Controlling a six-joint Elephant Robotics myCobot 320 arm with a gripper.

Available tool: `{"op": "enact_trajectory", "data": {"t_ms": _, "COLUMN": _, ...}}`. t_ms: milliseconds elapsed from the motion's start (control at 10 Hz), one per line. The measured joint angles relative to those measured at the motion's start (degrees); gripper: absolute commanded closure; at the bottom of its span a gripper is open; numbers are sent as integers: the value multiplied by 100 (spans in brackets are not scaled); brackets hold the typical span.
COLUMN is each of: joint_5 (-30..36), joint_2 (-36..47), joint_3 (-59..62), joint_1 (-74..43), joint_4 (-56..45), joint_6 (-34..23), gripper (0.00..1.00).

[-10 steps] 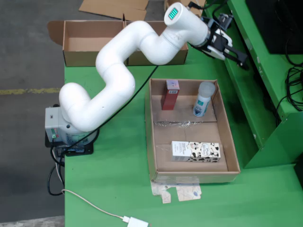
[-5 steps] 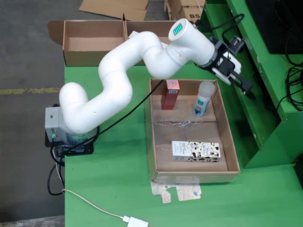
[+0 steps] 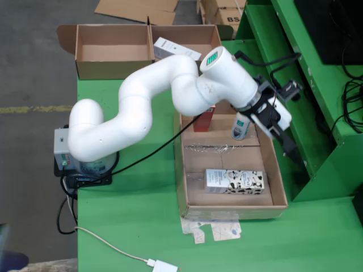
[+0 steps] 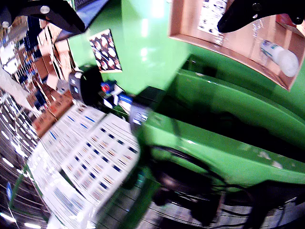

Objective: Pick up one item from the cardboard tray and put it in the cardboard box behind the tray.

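While the wrist-mounted view catches two black fingers (image 4: 248, 14) far apart at its top corners with nothing between them, the fixed view shows the gripper (image 3: 286, 144) only as a dark tapered shape over the right wall of the cardboard tray (image 3: 182, 164), its jaws too small there to judge. So the jaws stand wide and empty.

Just left of the gripper in the fixed view, a white bottle (image 3: 241, 127) stands in the tray's far end, partly hidden by the wrist; a red carton (image 3: 204, 118) beside it is covered only at the top by the white arm (image 3: 142, 102). A cow-patterned milk carton (image 3: 234, 181) lies flat in the tray's near half.

Behind the tray, the cardboard box (image 3: 113, 68) has two compartments; a white carton (image 3: 176, 50) lies in the right one.

Only the wrist view shows the tilted, blurred surroundings off the green table (image 4: 143, 47): stacked printed boxes (image 4: 90, 152) and dark cables (image 4: 190, 186) below.
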Motion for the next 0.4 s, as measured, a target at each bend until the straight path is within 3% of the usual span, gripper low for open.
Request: {"op": "enact_trajectory", "data": {"t_ms": 400, "joint_5": 0, "joint_2": 0, "joint_3": 0, "joint_1": -1037, "joint_4": 0, "joint_6": 0, "gripper": 0}}
